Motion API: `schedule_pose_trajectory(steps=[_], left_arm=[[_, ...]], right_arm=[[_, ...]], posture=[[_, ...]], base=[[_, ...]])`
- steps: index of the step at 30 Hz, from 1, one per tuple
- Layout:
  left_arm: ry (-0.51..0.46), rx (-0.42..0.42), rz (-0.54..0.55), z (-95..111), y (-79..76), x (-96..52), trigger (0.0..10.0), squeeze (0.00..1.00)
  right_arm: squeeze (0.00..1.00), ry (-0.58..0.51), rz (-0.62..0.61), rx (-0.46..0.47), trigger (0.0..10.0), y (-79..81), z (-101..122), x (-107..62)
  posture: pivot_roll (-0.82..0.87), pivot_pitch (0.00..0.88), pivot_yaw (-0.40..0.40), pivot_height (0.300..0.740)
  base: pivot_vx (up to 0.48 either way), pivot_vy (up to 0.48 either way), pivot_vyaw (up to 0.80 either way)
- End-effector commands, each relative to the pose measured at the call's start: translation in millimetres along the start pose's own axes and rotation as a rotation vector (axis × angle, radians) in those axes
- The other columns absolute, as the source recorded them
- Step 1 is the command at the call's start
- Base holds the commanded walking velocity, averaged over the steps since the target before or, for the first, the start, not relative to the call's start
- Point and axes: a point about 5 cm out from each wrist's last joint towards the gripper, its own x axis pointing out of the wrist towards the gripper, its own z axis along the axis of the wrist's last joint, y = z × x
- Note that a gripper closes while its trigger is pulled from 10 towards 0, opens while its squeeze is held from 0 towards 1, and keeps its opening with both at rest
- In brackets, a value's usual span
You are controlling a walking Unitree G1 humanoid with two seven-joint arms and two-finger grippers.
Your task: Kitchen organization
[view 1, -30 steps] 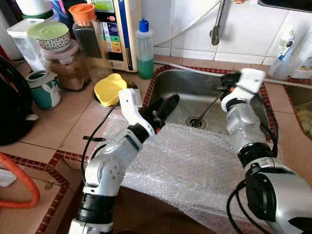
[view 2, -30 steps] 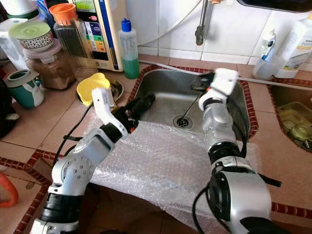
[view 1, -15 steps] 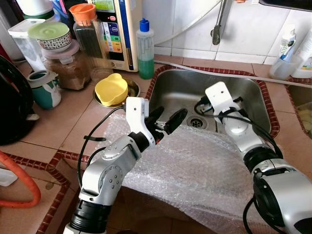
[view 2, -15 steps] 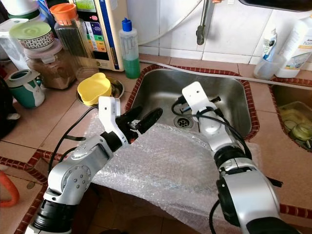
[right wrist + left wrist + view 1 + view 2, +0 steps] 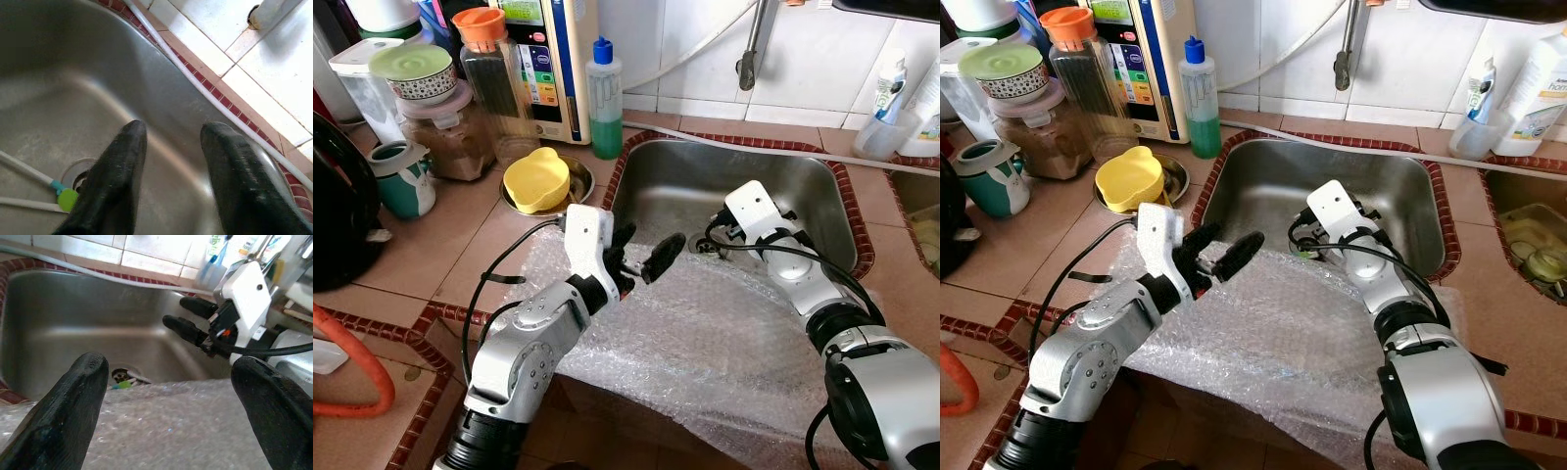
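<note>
A sheet of clear bubble wrap (image 5: 705, 333) lies over the front rim of the steel sink (image 5: 705, 176) and hangs down past the counter edge. My left gripper (image 5: 644, 253) hovers just above the wrap's far left part, open, with nothing between its fingers. My right gripper (image 5: 175, 312) reaches down into the basin beyond the wrap's far edge, near the drain (image 5: 122, 376). It is open and holds nothing. Thin white sticks, one with a green tip (image 5: 67, 198), lie across the drain.
On the counter to the left are a yellow bowl (image 5: 536, 179) in a metal dish, a green soap bottle (image 5: 604, 103), jars (image 5: 450, 137), a teal mug (image 5: 403, 179) and a black kettle (image 5: 337, 215). The tap pipe (image 5: 749, 49) hangs over the sink. A second basin (image 5: 1528, 245) lies to the right.
My right arm has come down from the sink's far side into the basin toward the drain. My left gripper has drawn back over the bubble wrap and opened.
</note>
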Motion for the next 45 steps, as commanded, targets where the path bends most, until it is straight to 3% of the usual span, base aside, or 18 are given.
schedule_pose_trajectory(steps=[1, 11, 16, 20, 21, 22, 23, 25, 27, 29, 34, 40, 41, 42, 43, 45], left_arm=[[0.012, 0.041, -0.013, -1, -1.3, -0.5, 10.0, 1.00], [0.019, 0.064, -0.015, -1, 0.7, 1.1, 10.0, 1.00], [-0.004, 0.129, 0.006, 4, 3.7, 2.8, 10.0, 1.00], [-0.076, 0.203, 0.078, 20, 12.4, 4.5, 10.0, 1.00], [-0.093, 0.215, 0.099, 23, 15.5, 4.8, 10.0, 0.96], [-0.107, 0.226, 0.129, 27, 20.0, 5.0, 10.0, 0.74], [-0.107, 0.226, 0.129, 27, 20.0, 5.0, 10.0, 0.74], [-0.141, 0.232, 0.203, 34, 31.3, 5.1, 10.0, 0.00], [-0.179, 0.212, 0.288, 40, 44.4, 4.4, 10.0, 0.00], [-0.215, 0.133, 0.377, 44, 57.3, 2.7, 10.0, 0.00], [-0.245, 0.037, 0.465, 37, 67.1, 0.4, 10.0, 0.00], [-0.224, -0.088, 0.512, 24, 69.6, 3.6, 10.0, 0.00], [-0.223, -0.111, 0.513, 22, 69.0, 4.3, 10.0, 0.00], [-0.218, -0.139, 0.518, 19, 68.1, 5.1, 10.0, 0.00], [-0.212, -0.181, 0.529, 16, 67.5, 5.9, 10.0, 0.00], [-0.209, -0.218, 0.532, 13, 67.1, 6.7, 10.0, 0.00]], right_arm=[[1.00, 0.018, 0.036, -0.010, 10.0, 5.4, -3, -0.7], [1.00, 0.020, 0.059, 0.023, 10.0, 8.1, -3, -0.5], [1.00, 0.009, 0.047, 0.027, 10.0, 7.1, -2, -0.8], [1.00, -0.002, 0.007, 0.126, 10.0, 1.5, -1, -0.3], [1.00, -0.008, 0.000, 0.158, 10.0, 0.5, 0, -0.1], [1.00, -0.021, -0.020, 0.179, 10.0, -1.6, 2, 0.2], [1.00, -0.021, -0.020, 0.179, 10.0, -1.6, 2, 0.2], [1.00, -0.062, -0.056, 0.238, 10.0, -5.6, 8, 1.0], [1.00, -0.113, -0.087, 0.323, 10.0, -10.4, 15, 2.1], [1.00, -0.168, -0.104, 0.421, 10.0, -14.7, 23, 3.1], [1.00, -0.248, -0.101, 0.589, 10.0, -21.8, 34, 3.6], [1.00, -0.325, -0.063, 0.661, 10.0, -24.7, 41, -0.5], [0.95, -0.341, -0.056, 0.676, 10.0, -25.0, 43, -1.7], [0.36, -0.366, -0.034, 0.695, 10.0, -23.8, 47, -3.8], [0.00, -0.392, -0.016, 0.703, 10.0, -22.3, 51, -6.4], [0.00, -0.405, -0.007, 0.702, 10.0, -21.1, 54, -7.9]], posture=[[0.21, 0.070, 0.078, 0.740], [0.20, 0.067, 0.084, 0.740], [0.20, 0.058, 0.080, 0.740], [0.20, 0.053, 0.076, 0.740], [0.20, 0.049, 0.075, 0.740], [0.19, 0.048, 0.075, 0.740], [0.19, 0.048, 0.075, 0.740], [0.18, 0.048, 0.075, 0.740], [0.17, 0.049, 0.076, 0.740], [0.16, 0.049, 0.074, 0.740], [0.14, 0.049, 0.069, 0.740], [0.12, 0.054, 0.065, 0.740], [0.12, 0.054, 0.067, 0.740], [0.12, 0.054, 0.069, 0.740], [0.11, 0.054, 0.074, 0.740], [0.10, 0.055, 0.077, 0.740]], base=[[0.000, 0.000, 0.00], [0.000, 0.000, 0.00], [0.000, 0.000, 0.00], [0.000, 0.000, 0.00], [0.000, 0.000, 0.00], [0.000, 0.000, 0.00], [0.000, 0.000, 0.00], [0.000, 0.000, 0.00], [0.000, 0.000, 0.00], [0.000, 0.000, 0.00], [0.000, 0.000, 0.00], [0.000, 0.000, 0.00], [0.000, 0.000, 0.00], [0.000, 0.000, 0.00], [0.000, 0.000, 0.00], [0.000, 0.000, 0.00]])
